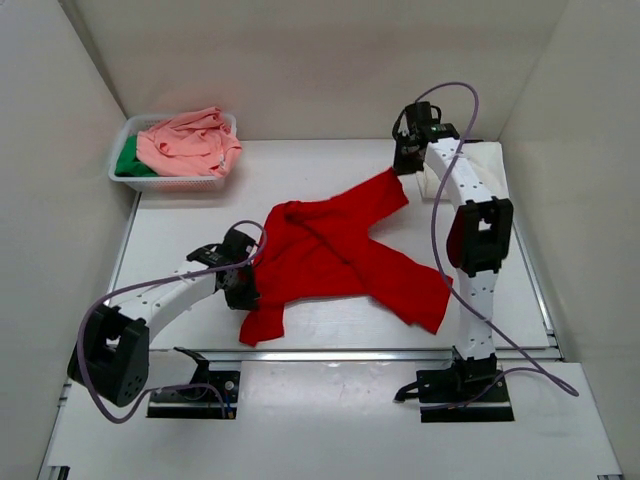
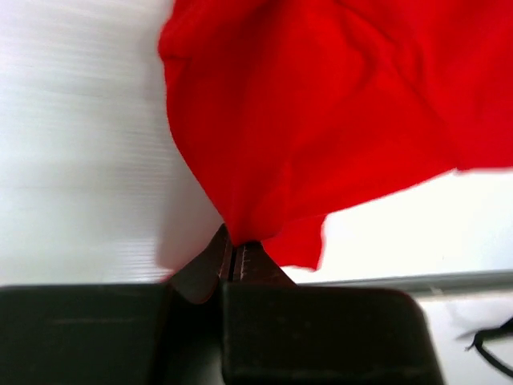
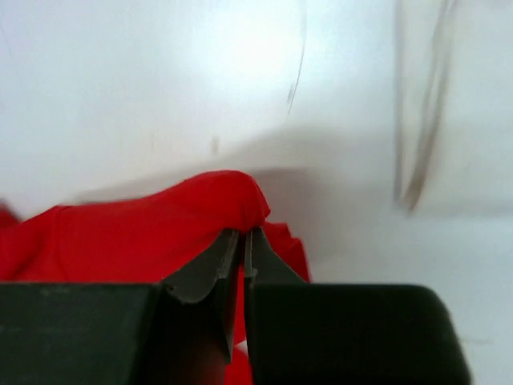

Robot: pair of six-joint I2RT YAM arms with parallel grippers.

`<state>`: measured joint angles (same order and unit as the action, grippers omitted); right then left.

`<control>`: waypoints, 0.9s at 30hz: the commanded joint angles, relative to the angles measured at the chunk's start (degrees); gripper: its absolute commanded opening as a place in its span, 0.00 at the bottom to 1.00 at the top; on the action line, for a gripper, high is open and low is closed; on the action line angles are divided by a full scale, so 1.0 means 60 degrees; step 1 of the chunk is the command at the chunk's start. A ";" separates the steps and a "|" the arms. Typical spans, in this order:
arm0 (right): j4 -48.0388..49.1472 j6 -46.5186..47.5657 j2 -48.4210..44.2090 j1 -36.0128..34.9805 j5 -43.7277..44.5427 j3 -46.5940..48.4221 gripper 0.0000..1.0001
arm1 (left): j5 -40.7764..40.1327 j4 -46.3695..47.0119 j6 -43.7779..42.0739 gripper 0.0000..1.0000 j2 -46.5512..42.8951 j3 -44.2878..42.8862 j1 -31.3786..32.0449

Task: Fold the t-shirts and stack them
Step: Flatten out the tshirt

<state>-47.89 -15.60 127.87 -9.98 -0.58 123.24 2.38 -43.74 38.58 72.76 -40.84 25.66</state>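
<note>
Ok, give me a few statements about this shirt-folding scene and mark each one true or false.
1. The left fingers and the right fingers are both shut on the red t-shirt. True.
2. The red t-shirt is neatly folded. False: it lies spread out and rumpled on the table.
3. The basket holds a pink shirt and a green shirt. True.
4. The basket stands at the table's near right corner. False: it is at the far left corner.
</note>
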 commanded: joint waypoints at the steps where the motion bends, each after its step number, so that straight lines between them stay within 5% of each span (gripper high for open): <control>1: -0.0635 0.0038 0.0363 0.0608 0.2060 0.1827 0.00 | -0.0803 -0.0367 -0.0263 0.00 -0.0438 -0.0175 -0.0492; 4: 0.0132 -0.0104 -0.0363 0.0929 0.2901 0.0981 0.02 | -0.0578 -0.0129 -0.0376 0.00 -0.0506 -0.0246 -0.0910; 7: 0.1051 0.0012 -0.1786 0.1271 0.2204 -0.0876 0.28 | -0.0504 -0.0054 -0.0413 0.00 -0.0259 -0.0415 -0.0796; 9: 0.1538 0.0194 -0.2777 0.1346 0.1812 -0.2270 0.55 | -0.0453 0.0080 -0.0421 0.03 -0.0147 -0.0430 -0.0659; 14: 0.2001 0.0817 -0.4639 0.0781 0.1635 -0.4762 0.81 | -0.0217 0.0056 -0.0562 0.27 -0.0348 -0.0479 -0.0853; 16: 0.1665 0.0884 -0.5534 0.0176 0.1366 -0.5737 0.84 | -0.0226 -0.0148 -0.0699 0.41 -0.0615 -0.0792 -0.0983; 18: 0.1510 0.0897 -0.6095 -0.0314 0.1198 -0.6605 0.84 | -0.0248 -0.0346 -0.0762 0.44 -0.0640 -0.0948 -0.0991; 23: 0.1553 0.0034 -0.7484 -0.2627 0.1282 -0.9955 0.80 | -0.0133 -0.0313 -0.0731 0.39 -0.0541 -0.0840 -0.0703; 27: 0.2100 -0.0667 -0.7875 -0.2851 0.0625 -1.2365 0.76 | 0.0139 -0.0079 -0.0576 0.37 -0.0448 -0.0606 -0.0560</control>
<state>-36.04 -14.98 82.65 -27.61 5.42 58.74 1.27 -45.32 34.74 70.47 -45.19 21.33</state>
